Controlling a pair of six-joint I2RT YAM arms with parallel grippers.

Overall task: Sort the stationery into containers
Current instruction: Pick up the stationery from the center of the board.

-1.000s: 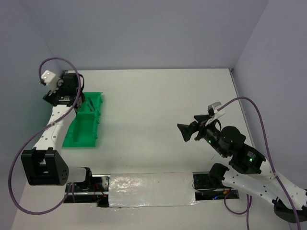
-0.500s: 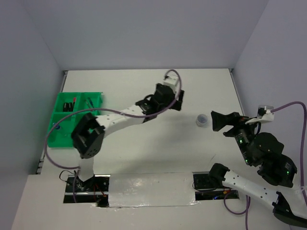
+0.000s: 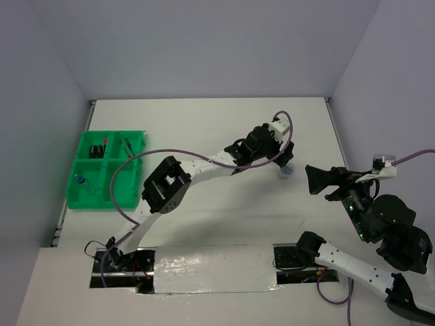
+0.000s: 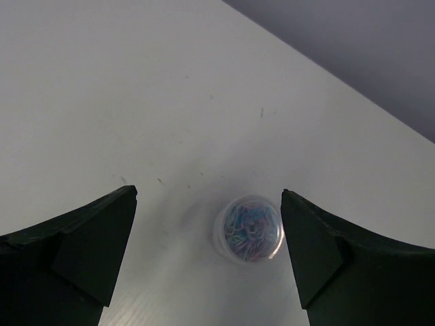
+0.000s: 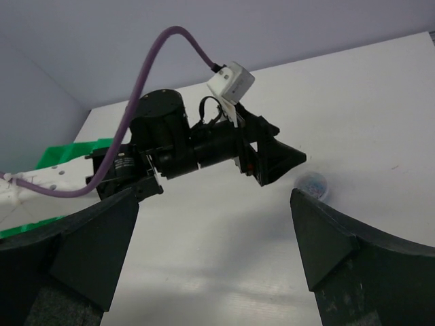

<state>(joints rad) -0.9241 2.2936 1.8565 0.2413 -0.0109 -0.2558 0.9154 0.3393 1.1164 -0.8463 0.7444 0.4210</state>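
Left wrist view puts the small clear round tub [image 4: 247,227] on the table [image 4: 102,81], between the spread fingers of the left gripper [image 4: 207,197] but lying nearer the right-hand one (coloured bits show through its lid). From above, the same tub [image 3: 287,171] sits right of the table's middle, well apart from the green tray [image 3: 102,205] at the far left, where a few small pieces lie in the compartments.

The step in hand looks like a grasp on the tub. To do it well, the gripper should shift sideways until the tub is centred, come down until the fingers bracket its wall, then close gently, since a round, light tub could squirt out of an off-centre pinch.

The right gripper [image 3: 311,180] hangs well above and off to the right of the tub with its fingers wide and holding nothing.

Half a second ago the left arm reached only to mid-table, with the tub standing clear of it; a second ago it was over the tray. The tub itself has not moved.
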